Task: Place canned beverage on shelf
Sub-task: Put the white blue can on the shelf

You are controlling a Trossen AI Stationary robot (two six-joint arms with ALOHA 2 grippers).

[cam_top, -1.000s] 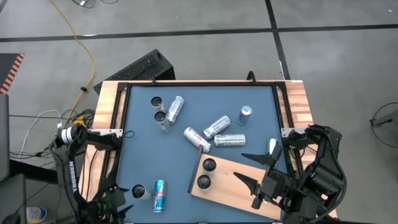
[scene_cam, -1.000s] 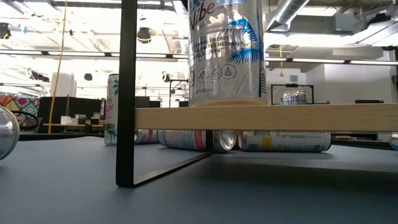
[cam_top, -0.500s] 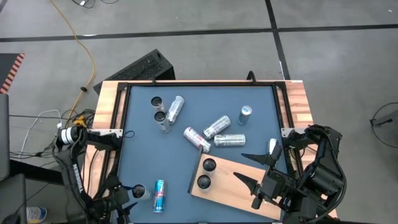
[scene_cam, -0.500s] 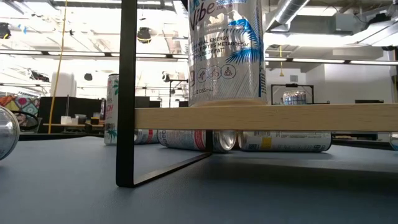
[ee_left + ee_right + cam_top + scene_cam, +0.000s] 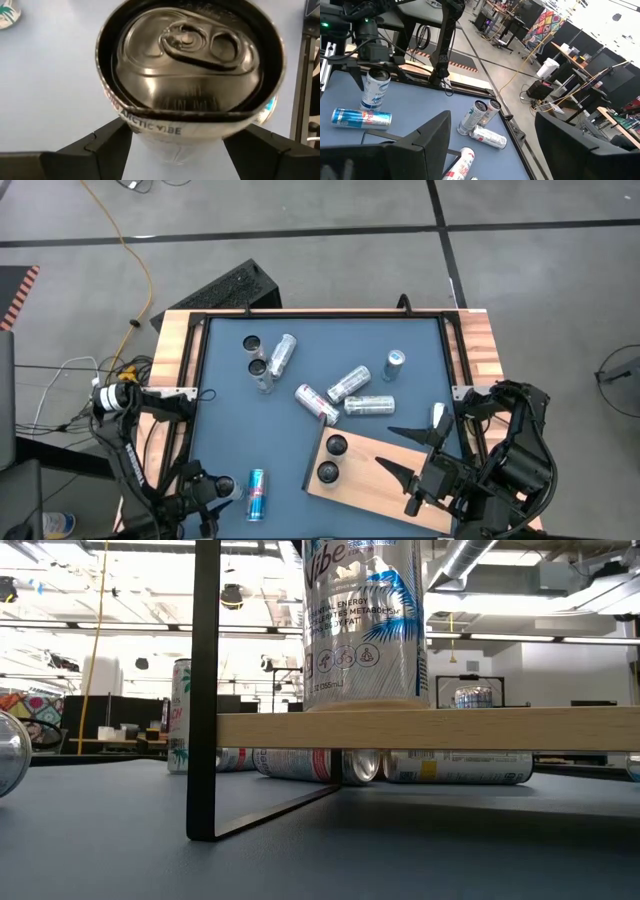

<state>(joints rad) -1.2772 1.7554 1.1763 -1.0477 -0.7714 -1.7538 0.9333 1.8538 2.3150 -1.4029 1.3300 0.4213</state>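
A white upright can (image 5: 190, 85) stands on the blue-grey table at the near left (image 5: 222, 486), beside a blue can lying on its side (image 5: 256, 494). My left gripper (image 5: 182, 150) is open, one finger on each side of the upright can; the right wrist view shows it above that can (image 5: 374, 90). The shelf (image 5: 390, 485), a light wooden board on a black frame, stands at the near right and carries two upright cans (image 5: 336, 446) (image 5: 327, 472). My right gripper (image 5: 492, 145) hangs open above the shelf (image 5: 392, 450) and holds nothing. My left gripper's fingers (image 5: 112, 142) come slanting down from the table's near left and flank the white can's wall (image 5: 150, 131) just below its rim. I cannot tell whether they touch it. The can stands upright on the table.
Several silver cans lie or stand across the middle and far left of the table (image 5: 348, 384) (image 5: 283, 353) (image 5: 396, 361). In the low view one can (image 5: 365, 620) stands on the shelf's edge (image 5: 430, 728) by its black leg (image 5: 207, 690). A black rim bounds the table (image 5: 320, 314).
My left gripper has come down and moved a little toward the upright white can, so that its fingers now flank it. The can has stayed where it was. The gap between the fingers has not changed.
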